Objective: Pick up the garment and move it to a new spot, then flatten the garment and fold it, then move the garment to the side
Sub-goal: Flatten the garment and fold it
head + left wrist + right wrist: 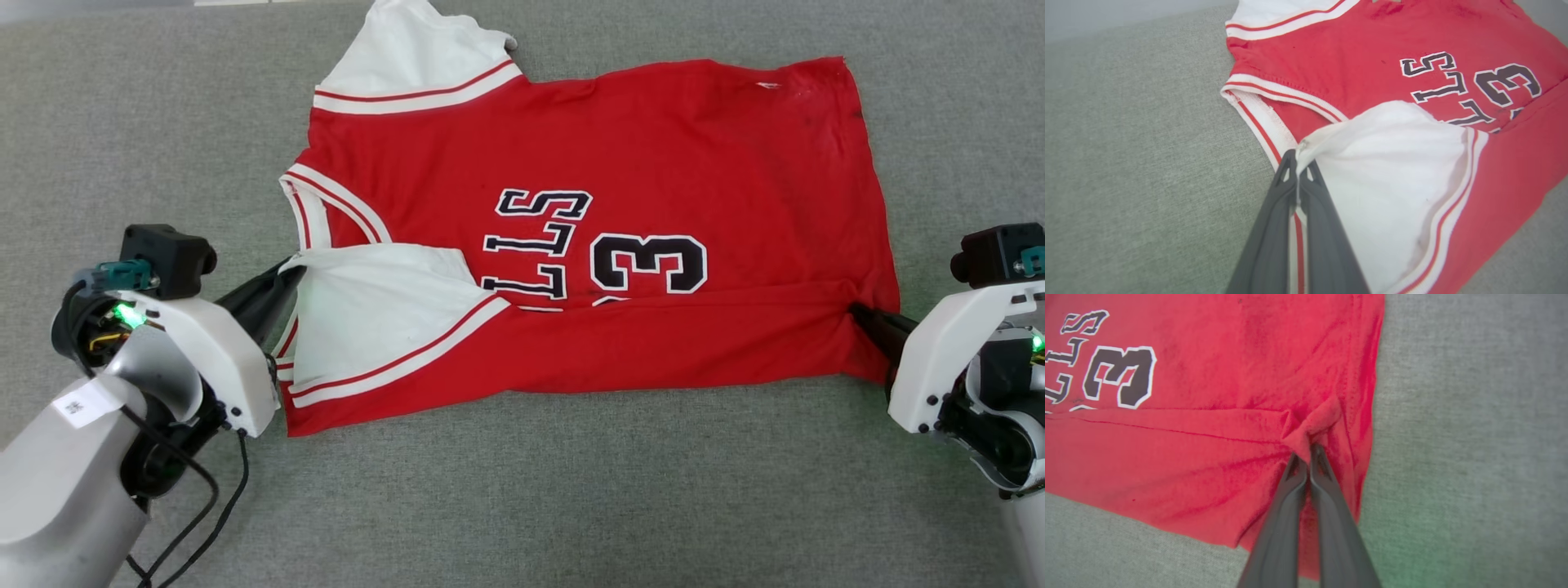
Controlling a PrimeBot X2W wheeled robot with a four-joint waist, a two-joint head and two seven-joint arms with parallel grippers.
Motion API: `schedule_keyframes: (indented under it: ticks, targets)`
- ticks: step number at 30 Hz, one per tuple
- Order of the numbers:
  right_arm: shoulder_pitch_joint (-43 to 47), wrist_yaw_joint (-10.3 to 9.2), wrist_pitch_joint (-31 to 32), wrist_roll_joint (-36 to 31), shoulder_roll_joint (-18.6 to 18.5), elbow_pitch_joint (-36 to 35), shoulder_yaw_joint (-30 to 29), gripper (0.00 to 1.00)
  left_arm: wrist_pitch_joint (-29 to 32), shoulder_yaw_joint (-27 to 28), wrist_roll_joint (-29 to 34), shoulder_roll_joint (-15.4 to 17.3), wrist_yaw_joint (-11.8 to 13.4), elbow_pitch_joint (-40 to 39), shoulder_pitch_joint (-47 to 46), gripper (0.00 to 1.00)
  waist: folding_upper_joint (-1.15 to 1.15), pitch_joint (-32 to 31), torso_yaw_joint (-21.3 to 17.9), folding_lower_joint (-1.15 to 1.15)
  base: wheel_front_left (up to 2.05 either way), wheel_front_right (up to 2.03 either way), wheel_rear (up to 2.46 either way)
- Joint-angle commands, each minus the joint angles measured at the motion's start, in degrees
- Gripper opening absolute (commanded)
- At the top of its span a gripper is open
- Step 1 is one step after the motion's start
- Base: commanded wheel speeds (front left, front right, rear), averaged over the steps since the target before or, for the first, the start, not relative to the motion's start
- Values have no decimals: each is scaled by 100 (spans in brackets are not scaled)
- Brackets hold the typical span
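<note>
The garment (620, 155) is seen spread across the grey fabric surface (522, 490), collar toward the robot's left and hem toward its right, so the relocating and flattening are judged done. The fold is judged under way: the near long edge is turned over onto the front, covering the lower part of the black lettering (539, 241) and part of the number. A second fold and the move to the side are left to do. The left gripper (292, 275) is clenched on the tip of the near white sleeve (1392, 163), and the right gripper (1308, 451) is clamped on a small bunch of red cloth at the hem end (a pucker is raised there). The body is mostly smooth. Darker marks near the far hem corner may be stains or shadow. The far sleeve (416, 57) is laid out flat.
</note>
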Motion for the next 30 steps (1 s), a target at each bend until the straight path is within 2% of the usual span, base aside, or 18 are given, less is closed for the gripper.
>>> schedule_keyframes:
  ticks: [1,2,3,6,10,15,18,23,28,30]
  targets:
    - [-46,-4,-34,-107,-7,128,30,64,-82,-16,-4,-148,13,260,-102,100,0,-36,21,-1,0,0,0]
    - [-46,-4,-34,-107,-7,128,30,64,-82,-16,-4,-148,13,260,-102,100,0,-36,21,-1,0,0,0]
    - [-61,-5,-63,-146,2,159,29,100,-100,-28,-8,-208,28,376,-117,100,0,-62,26,-1,0,0,0]
    - [-94,-4,-218,-247,-4,117,180,100,-251,4,-77,-391,59,657,-115,100,0,-184,25,-1,0,0,0]
    - [47,-4,-407,-473,-162,10,378,100,-386,153,-301,-606,276,921,71,100,0,-455,47,-1,0,0,0]
    - [297,-4,-469,-796,-307,-186,454,100,-465,218,-428,-760,673,712,410,100,0,-812,70,-1,0,0,0]
    - [502,-4,-344,-1100,-332,-376,286,100,-335,175,-314,-681,1085,420,623,100,0,-978,100,-1,0,0,0]
    - [919,-4,111,-1332,153,-927,-325,100,176,67,-394,-516,1682,-368,1130,100,0,-1087,89,-1,0,0,0]
    - [1268,-3,630,-1606,589,-1558,-589,100,694,29,-446,-190,2327,-1177,1601,100,0,-1012,2,-1,0,0,0]
    - [1324,-3,754,-1683,714,-1783,-665,100,838,34,-476,-104,2500,-1434,1718,100,0,-936,-36,-1,0,0,0]
